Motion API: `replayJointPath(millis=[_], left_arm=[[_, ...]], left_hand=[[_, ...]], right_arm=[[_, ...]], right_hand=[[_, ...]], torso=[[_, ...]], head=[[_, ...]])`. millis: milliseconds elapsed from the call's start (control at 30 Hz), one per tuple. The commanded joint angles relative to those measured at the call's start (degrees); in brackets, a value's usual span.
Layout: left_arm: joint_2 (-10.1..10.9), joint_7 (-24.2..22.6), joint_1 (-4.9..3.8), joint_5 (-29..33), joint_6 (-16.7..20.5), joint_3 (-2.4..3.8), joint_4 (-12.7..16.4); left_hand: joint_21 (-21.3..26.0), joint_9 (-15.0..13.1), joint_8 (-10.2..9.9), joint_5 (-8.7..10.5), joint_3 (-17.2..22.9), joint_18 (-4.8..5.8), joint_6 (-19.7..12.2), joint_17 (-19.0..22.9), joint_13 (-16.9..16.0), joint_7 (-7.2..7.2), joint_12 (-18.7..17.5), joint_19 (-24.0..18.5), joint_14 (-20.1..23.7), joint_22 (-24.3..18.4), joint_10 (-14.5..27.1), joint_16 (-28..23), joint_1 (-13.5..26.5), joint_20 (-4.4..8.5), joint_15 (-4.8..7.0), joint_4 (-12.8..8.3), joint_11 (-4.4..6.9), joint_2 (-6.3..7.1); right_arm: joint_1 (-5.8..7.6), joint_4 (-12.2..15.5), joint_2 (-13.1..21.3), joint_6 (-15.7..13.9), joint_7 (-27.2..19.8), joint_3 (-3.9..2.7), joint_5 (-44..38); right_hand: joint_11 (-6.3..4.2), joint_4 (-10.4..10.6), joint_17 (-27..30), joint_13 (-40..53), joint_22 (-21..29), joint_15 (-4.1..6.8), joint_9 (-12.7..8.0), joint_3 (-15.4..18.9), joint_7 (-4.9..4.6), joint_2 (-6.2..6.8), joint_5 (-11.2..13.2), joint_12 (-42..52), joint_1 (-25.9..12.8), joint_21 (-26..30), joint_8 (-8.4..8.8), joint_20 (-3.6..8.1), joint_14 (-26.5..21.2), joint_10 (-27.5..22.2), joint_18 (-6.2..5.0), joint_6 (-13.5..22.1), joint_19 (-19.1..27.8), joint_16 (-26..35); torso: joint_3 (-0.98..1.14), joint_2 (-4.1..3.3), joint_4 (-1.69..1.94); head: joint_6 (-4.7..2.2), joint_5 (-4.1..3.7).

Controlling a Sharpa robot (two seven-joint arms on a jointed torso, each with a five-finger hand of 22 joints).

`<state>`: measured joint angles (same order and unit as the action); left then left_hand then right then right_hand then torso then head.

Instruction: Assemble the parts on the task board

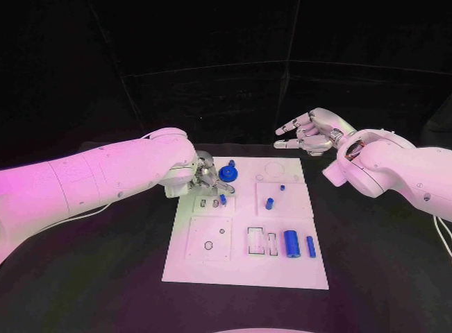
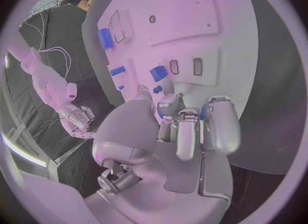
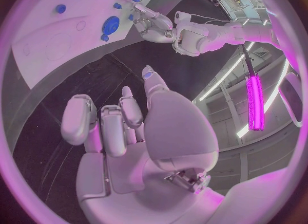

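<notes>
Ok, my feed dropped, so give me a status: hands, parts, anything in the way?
Left hand over the board's far left corner, beside the round blue part; grip unclear. Right hand off the board, holding nothing. Nothing in the way.

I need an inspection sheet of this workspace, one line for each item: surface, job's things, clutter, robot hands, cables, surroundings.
Surface: black table, bare around the board.
Job's things: white task board at the table's middle; round blue part near its far left corner; small blue parts mid-board; two blue cylinders lying near its right edge.
Clutter: nothing seen.
Robot hands: left robot hand at the round blue part, grip cannot be told; right robot hand raised beyond the board's far edge, fingers curled, holding nothing.
Cables: white cable hanging from the right arm.
Surroundings: dark backdrop.
</notes>
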<state>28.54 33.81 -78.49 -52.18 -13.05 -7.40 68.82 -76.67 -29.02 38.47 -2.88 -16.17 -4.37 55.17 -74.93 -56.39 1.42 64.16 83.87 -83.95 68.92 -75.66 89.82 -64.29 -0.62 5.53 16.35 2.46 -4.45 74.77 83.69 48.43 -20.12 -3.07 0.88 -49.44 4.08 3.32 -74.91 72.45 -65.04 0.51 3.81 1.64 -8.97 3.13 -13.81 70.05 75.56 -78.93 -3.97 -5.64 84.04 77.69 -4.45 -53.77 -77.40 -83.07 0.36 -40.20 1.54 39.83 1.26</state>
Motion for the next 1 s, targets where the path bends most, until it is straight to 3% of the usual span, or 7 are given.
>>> replayJointPath(millis=[33, 600, 767, 1000], left_arm=[[-0.3, 0.7, -0.10, -0.4, -2.3, -0.02, -0.3], [-1.7, 0.8, 0.01, -0.4, -3.4, -0.22, -1.7], [-1.8, 0.9, 0.03, -0.4, -3.7, -0.23, -1.8], [-2.1, 0.9, 0.13, -0.4, -4.3, -0.32, -2.0]], left_hand=[[-0.2, -0.1, 0.3, 0.14, -0.2, 0.32, -0.4, -15.1, 0.0, 0.03, 0.2, -0.2, -6.1, 0.0, 0.2, 0.2, 0.0, 0.36, 0.39, 0.0, 0.03, -0.51], [-0.1, -1.2, 0.9, 0.10, -0.2, 0.26, -0.9, -15.1, 0.0, 0.03, 0.2, -0.5, -6.1, -0.2, 0.4, 0.2, -1.4, 0.31, 0.36, -0.5, 0.02, -0.92], [-0.1, -1.5, 1.1, 0.08, 0.0, 0.25, -1.0, -15.1, -0.1, 0.02, 0.3, -0.5, -6.1, -0.1, 0.4, 0.2, -1.9, 0.29, 0.36, -0.7, 0.02, -1.19], [0.0, -1.7, 1.2, 0.08, 0.1, 0.23, -1.1, -15.1, -0.1, 0.02, 0.4, -0.6, -6.1, -0.2, 0.4, 0.2, -2.3, 0.28, 0.35, -0.9, 0.02, -1.27]], right_arm=[[0.14, 0.0, -0.1, 0.5, 0.1, -0.04, -0.4], [0.14, -0.1, -0.4, 0.6, 0.4, -0.04, -0.4], [0.14, -0.1, -0.3, 0.4, 0.7, -0.04, -0.6], [0.14, -0.3, -0.6, 0.2, 0.7, -0.04, -0.7]], right_hand=[[-0.22, -0.1, -0.6, 0.1, 0.0, 0.01, 0.1, 0.4, 0.05, -0.39, -0.2, 0.3, 0.0, 0.2, -0.26, -0.04, 2.7, 0.1, -0.64, -0.3, 0.3, 0.3], [-0.24, -0.1, -0.4, 0.0, 0.5, 0.04, 0.1, 0.4, 0.08, -0.53, -0.4, 0.2, 0.1, 0.4, -0.29, -0.02, 2.7, 0.0, -0.71, -0.4, 0.5, 0.4], [-0.25, -0.1, -0.3, -0.1, 0.6, 0.05, 0.1, 0.4, 0.08, -0.69, -0.4, 0.2, 0.2, 0.5, -0.29, 0.00, 2.7, 0.0, -0.73, -0.4, 0.5, 0.5], [-0.26, -0.1, -0.3, -0.1, 0.5, 0.06, 0.1, 0.4, 0.08, -0.81, -0.4, 0.2, 0.2, 0.5, -0.29, 0.00, 2.7, 0.0, -0.73, -0.4, 0.5, 0.5]], torso=[[-0.03, 0.01, 0.05], [0.01, 0.00, 0.05], [-0.02, -0.04, 0.20], [0.06, -0.01, -0.01]], head=[[0.05, 0.02], [0.70, 0.07], [0.90, -0.10], [1.30, 0.27]])
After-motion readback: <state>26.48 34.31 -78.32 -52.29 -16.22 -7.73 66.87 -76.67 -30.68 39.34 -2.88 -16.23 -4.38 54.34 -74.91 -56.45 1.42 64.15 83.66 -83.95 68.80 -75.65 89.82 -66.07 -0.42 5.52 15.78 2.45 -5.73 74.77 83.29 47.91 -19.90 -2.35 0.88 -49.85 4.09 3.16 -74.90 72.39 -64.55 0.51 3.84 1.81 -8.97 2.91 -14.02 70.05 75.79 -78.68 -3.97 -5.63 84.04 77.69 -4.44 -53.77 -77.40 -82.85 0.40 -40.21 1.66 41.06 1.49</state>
